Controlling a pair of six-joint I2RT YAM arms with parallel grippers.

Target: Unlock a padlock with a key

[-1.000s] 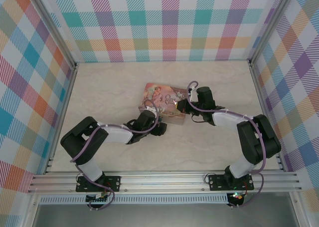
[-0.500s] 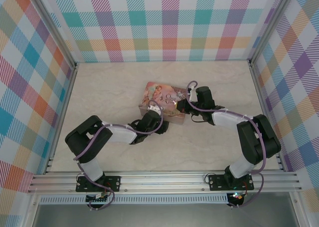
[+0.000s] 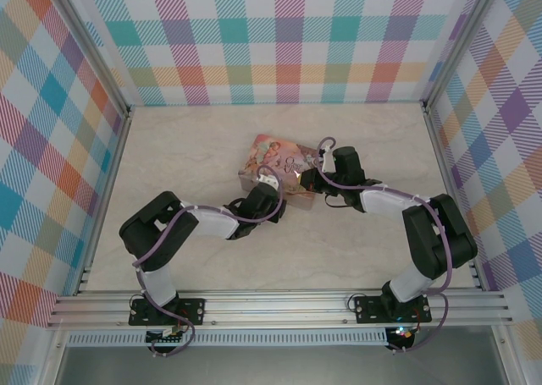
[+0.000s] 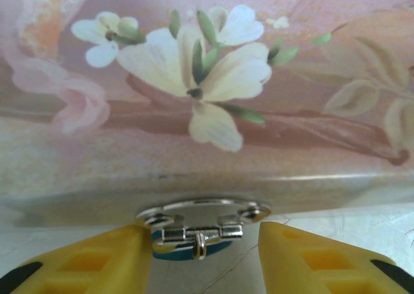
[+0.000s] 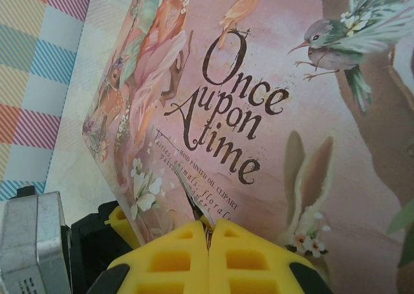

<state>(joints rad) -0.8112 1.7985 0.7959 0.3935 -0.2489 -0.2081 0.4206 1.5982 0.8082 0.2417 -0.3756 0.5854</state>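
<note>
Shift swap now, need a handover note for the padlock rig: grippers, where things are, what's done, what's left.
Left gripper: open, one finger on each side of the padlock, which hangs from the metal hasp on the front of the pink tin.
Right gripper: shut on the key, close to the tin's lid.
Done: key in hand, padlock bracketed.
Left: clamp the padlock, insert the key, turn, open. The keyhole is hidden.

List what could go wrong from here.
1. The left hand straddles the tiny padlock at the hasp of the tin; closing could catch the hasp instead, or shove the tin.
2. The right hand pinches the thin key at its fingertips; the key might twist or slip when pressed into the padlock.
</note>
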